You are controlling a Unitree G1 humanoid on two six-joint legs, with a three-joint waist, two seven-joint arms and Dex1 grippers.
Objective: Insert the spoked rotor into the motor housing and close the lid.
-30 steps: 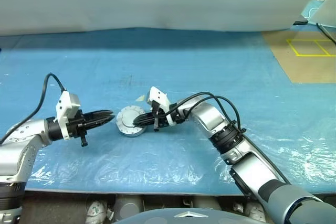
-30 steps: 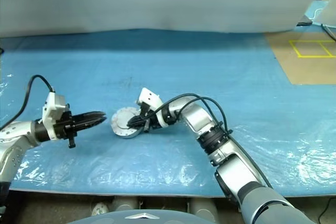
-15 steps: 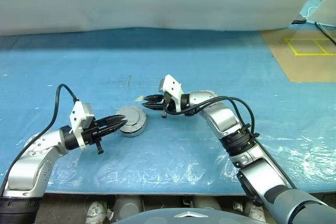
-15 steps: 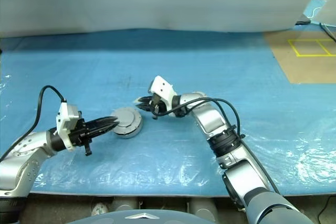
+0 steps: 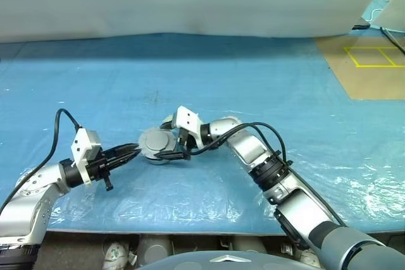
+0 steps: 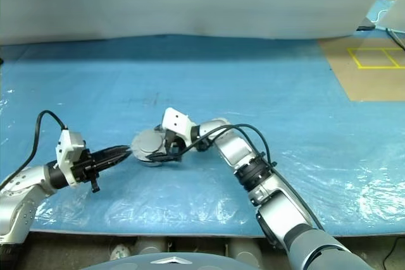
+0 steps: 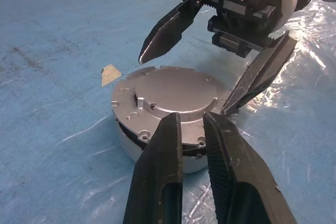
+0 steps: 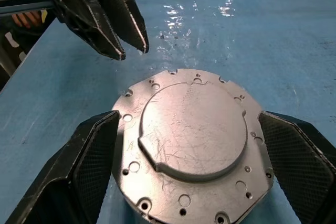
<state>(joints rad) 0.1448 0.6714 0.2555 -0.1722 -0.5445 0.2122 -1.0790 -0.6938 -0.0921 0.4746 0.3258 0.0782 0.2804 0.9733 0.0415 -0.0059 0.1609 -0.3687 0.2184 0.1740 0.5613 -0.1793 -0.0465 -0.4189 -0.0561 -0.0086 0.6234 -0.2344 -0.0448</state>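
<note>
Left eye view gives us the whole scene on the blue plastic-covered surface (image 5: pixel 266 80). On the left, our left end effector (image 5: pixel 130 152) has its two black fingers nearly pressed together, holding nothing, with the tips just beside the edge of the round silver metal motor housing (image 5: pixel 158 146). The thin round silver-grey metal lid (image 8: pixel 193 129) lies flat on top of the housing, so we judge the closing is almost done. The spoked rotor we cannot see; we suppose it sits inside under the lid. On the right, our right end effector (image 8: pixel 193 182) is spread wide around the housing, one finger on each side, not gripping it. What is left seems to be closing our right fingers to seat the lid fully. No brand, label or writing can be read on the lid.
</note>
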